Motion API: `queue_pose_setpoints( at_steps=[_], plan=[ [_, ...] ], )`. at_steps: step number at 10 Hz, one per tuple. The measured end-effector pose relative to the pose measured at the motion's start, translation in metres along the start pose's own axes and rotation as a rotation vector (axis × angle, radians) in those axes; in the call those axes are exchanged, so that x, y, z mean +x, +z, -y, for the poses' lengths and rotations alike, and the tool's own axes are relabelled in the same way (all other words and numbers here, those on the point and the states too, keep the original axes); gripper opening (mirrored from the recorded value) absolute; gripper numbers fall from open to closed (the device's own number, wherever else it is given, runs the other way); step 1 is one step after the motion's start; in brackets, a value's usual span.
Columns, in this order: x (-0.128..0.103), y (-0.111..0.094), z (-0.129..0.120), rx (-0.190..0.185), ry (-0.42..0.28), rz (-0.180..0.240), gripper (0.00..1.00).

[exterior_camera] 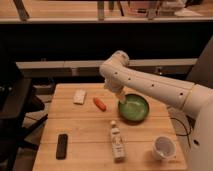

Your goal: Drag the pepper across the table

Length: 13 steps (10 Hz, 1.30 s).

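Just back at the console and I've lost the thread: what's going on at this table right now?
The robot's arm reaches in from the right. Its pincer is open, holds nothing, and hangs by the left rim of the green bowl. The pepper lies on the table just left of the pincer, apart from it, so the drag has not begun. A white block, a dark remote, a white bottle and a cup also sit on the table.

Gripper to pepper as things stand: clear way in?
Probably yes. The gripper hangs at the green bowl's rim, jaws open, and the pepper lies close beside it on the table, nothing between them. The bottle sits nearer the camera, out of the path.
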Motion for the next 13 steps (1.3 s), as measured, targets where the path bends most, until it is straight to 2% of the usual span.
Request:
queue_pose_setpoints(
  at_steps=[5,13],
  plan=[
    [-0.004,0.017,0.01,-0.005,-0.073,0.013,0.8],
    [-0.014,0.054,0.029,-0.021,-0.172,0.052,0.8]
  ],
)
